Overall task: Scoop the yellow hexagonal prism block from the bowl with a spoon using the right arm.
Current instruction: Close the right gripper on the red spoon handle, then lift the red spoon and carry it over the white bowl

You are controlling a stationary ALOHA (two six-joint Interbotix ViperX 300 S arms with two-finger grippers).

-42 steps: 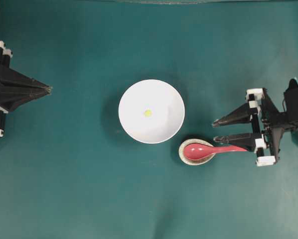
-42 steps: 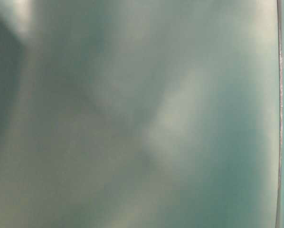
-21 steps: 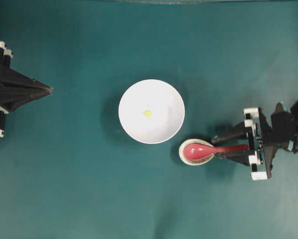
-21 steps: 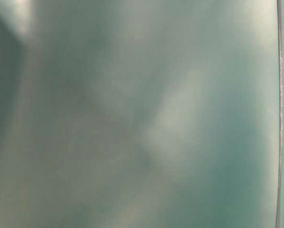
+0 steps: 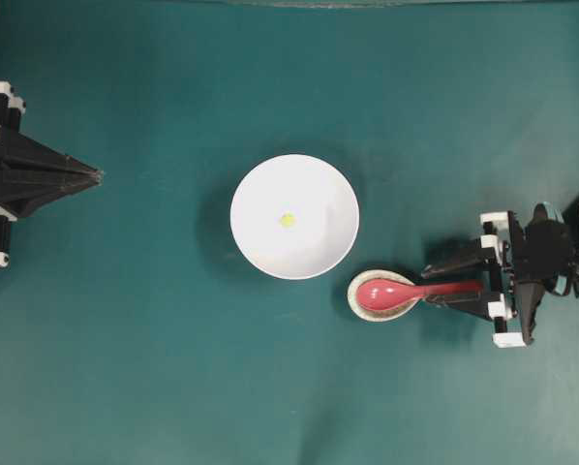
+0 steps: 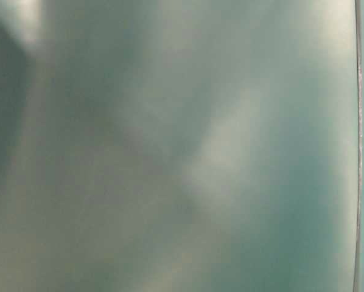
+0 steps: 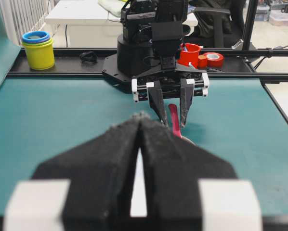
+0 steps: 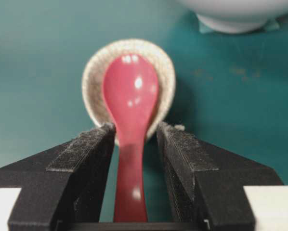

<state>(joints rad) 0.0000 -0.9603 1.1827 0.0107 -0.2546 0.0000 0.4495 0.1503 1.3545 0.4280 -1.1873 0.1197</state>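
Observation:
The yellow hexagonal prism block lies in the middle of the white bowl. The pink-red spoon rests with its scoop in a small speckled dish, its handle pointing right. My right gripper is open and low, one finger on each side of the handle. In the right wrist view the spoon runs between the fingers with a gap on both sides, and the bowl shows at the top. My left gripper stays shut at the far left, empty.
The speckled dish sits just right of and below the bowl. In the left wrist view, stacked yellow and blue cups and red items stand beyond the table's far edge. The table-level view is a blur.
My right gripper has swung down from beside the spoon handle and now straddles it, still open. The left arm, spoon, bowl and block have not moved.

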